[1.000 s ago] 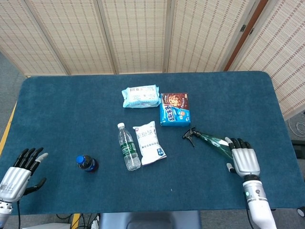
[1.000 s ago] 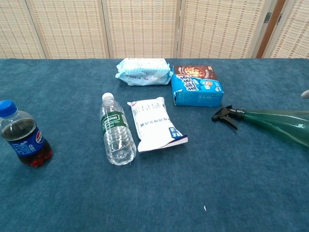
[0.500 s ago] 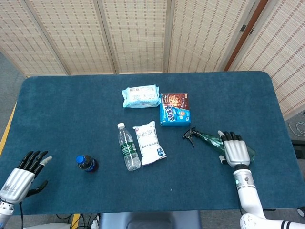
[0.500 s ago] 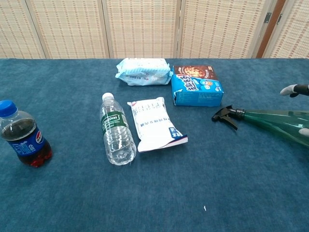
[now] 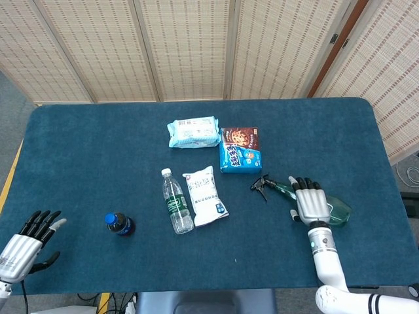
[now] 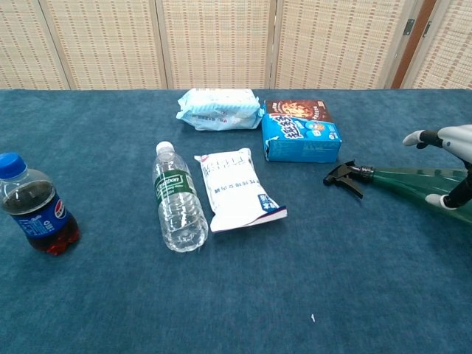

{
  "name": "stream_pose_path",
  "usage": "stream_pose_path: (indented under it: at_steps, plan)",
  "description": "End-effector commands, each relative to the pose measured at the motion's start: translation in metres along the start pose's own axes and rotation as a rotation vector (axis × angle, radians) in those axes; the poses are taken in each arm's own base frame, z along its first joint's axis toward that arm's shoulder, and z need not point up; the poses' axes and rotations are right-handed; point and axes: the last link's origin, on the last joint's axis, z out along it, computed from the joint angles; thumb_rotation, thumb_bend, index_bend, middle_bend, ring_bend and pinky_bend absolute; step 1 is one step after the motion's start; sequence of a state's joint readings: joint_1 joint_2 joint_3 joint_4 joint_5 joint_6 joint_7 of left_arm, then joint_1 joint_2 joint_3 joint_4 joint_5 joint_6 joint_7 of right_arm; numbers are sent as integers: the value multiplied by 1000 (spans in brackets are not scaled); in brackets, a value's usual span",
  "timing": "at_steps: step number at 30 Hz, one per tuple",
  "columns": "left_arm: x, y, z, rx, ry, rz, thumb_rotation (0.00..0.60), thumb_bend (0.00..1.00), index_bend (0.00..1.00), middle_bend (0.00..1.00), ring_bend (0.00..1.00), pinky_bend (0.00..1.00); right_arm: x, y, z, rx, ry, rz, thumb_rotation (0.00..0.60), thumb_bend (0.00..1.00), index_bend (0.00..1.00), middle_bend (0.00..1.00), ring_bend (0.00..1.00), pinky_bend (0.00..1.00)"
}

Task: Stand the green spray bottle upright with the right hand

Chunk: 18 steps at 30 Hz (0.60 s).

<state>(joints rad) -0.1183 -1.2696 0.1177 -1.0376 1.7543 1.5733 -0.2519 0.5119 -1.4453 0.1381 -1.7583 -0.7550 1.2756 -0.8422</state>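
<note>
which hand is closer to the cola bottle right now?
Left. The left hand sits at the table's near left corner, a short way left of the cola bottle. The right hand is far across the table, over the green spray bottle.

The green spray bottle [image 6: 402, 182] lies on its side, right hand [image 6: 450, 158] fingers [image 6: 414, 138] spread above it.

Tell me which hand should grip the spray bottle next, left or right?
Right. The right hand is directly over the body of the green spray bottle, which lies on its side, with fingers apart around it. The left hand is at the table's opposite edge, past the cola bottle.
</note>
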Motion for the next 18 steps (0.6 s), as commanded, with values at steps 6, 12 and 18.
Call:
stream_pose_path:
  at_steps: [6,12,18]
  plan:
    - [-6,-1,-4,-3,-19,4,600,294,116,79,0,0,-5,-7,12,4,-3,19,600,211,125,147,100,179]
    - [-8,-6,-6,8,-26,2,600,294,116,79,0,0,-9,-14,23,11,-7,25,600,212,125,147,100,179]
    - [-9,-11,-7,20,-26,-6,600,294,116,79,0,0,-12,-20,31,17,-8,32,600,213,125,147,100,179]
